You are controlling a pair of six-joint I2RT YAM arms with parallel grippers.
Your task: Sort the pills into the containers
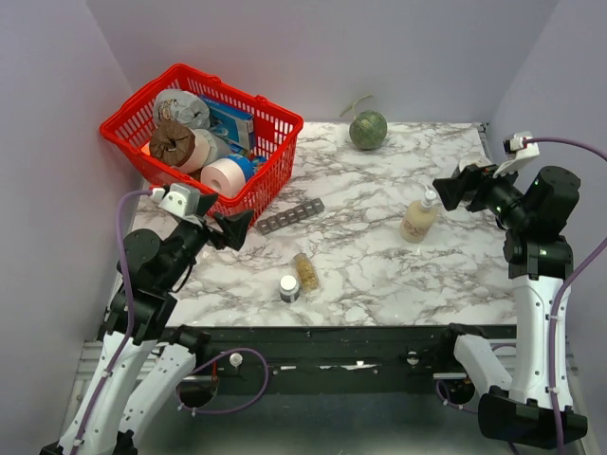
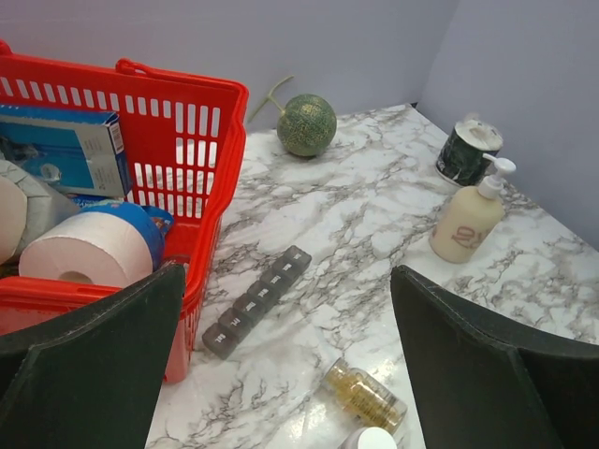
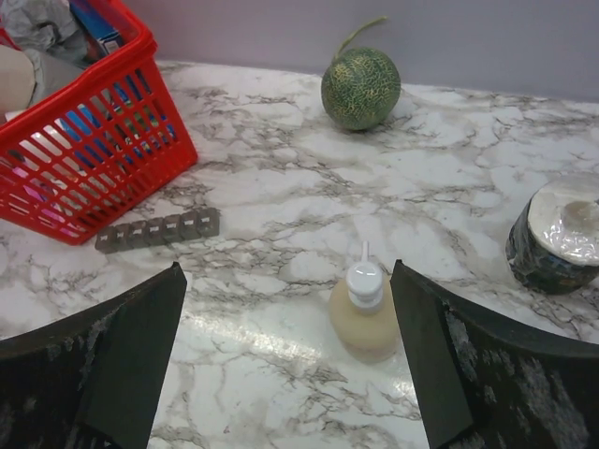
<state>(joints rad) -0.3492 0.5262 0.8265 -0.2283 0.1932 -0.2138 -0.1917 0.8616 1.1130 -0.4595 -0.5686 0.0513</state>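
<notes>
Pills (image 1: 305, 272) fill a clear vial (image 1: 303, 264) lying on the table (image 1: 379, 275) beside a white-capped bottle (image 1: 289, 286); the containers (image 1: 289, 216) lie farther back, near the red basket (image 1: 275, 123).

Left wrist view: left end effector (image 2: 288, 276) spread wide, empty, above vial and containers.

Right wrist view: right end effector (image 3: 288, 268) equally spread, empty, a pump bottle (image 3: 365, 318) below.

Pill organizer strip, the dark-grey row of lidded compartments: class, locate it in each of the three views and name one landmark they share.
Top external: the pill organizer strip lies left of centre, by the red basket and its near-right side.
Left wrist: lower centre, diagonal, beside the basket.
Right wrist: left side, just below the basket.
Shared landmark: the green melon, beyond the strip in every view.
</notes>
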